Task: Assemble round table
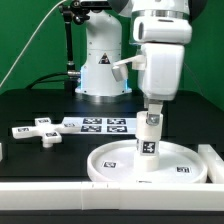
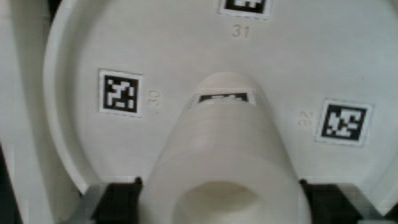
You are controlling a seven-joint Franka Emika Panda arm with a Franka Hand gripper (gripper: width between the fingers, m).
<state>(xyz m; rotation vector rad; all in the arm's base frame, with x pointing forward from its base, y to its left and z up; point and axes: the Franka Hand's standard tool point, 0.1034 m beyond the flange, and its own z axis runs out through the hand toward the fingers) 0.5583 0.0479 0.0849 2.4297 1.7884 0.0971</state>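
The large rimmed round disc [image 1: 145, 163] lies flat near the table's front, with tags on it. My gripper [image 1: 151, 118] is half open and closing around the short cylindrical leg [image 1: 150, 135], which stands upright, its lower end on or just above the disc's middle. In the wrist view the leg [image 2: 222, 150] fills the middle between my two black fingers [image 2: 121, 200], and the disc [image 2: 178, 50] with its tags lies beneath it. The cross-shaped foot piece [image 1: 37, 130] lies on the black table toward the exterior view's left.
The marker board [image 1: 95, 124] lies flat behind the disc. The long white border wall [image 1: 60, 190] runs along the front edge and up the exterior view's right side [image 1: 215, 160]. The arm's base [image 1: 102, 60] stands at the back.
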